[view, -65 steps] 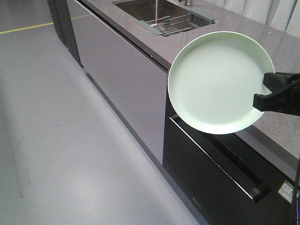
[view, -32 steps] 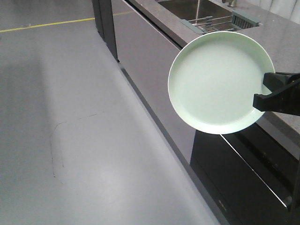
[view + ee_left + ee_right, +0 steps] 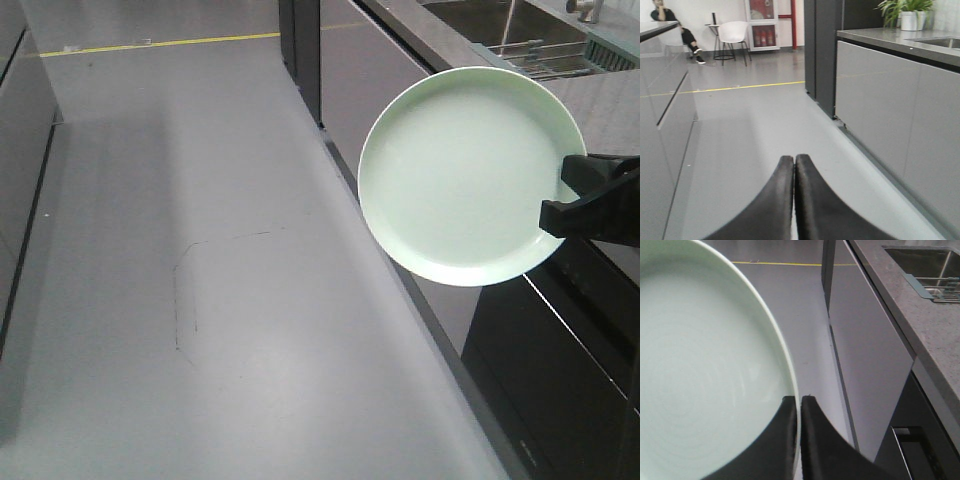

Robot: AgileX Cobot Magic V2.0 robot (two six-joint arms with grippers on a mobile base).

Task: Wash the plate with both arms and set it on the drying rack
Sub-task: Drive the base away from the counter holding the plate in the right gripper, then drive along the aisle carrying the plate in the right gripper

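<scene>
The pale mint-green plate (image 3: 462, 175) hangs in the air in front of the counter, its face toward the front camera. My right gripper (image 3: 562, 200) is shut on the plate's right rim. In the right wrist view the rim runs between the two black fingertips of the right gripper (image 3: 798, 399), and the plate (image 3: 700, 370) fills the left side. My left gripper (image 3: 794, 158) is shut with nothing in it, over the grey floor. The drying rack (image 3: 548, 52) lies across the sink at the top right; its grey-blue end piece and rods (image 3: 935, 287) also show in the right wrist view.
A speckled grey counter (image 3: 920, 335) with grey cabinet fronts (image 3: 880, 115) runs along the right. A dark oven front (image 3: 560, 350) sits below it. Wide grey floor (image 3: 200, 250) with a yellow line (image 3: 160, 44) lies to the left. Another cabinet (image 3: 665, 130) stands at the left.
The counter, sink and rack have slid to the right in the front view, and more floor shows. The plate and right gripper hold the same place in the frame.
</scene>
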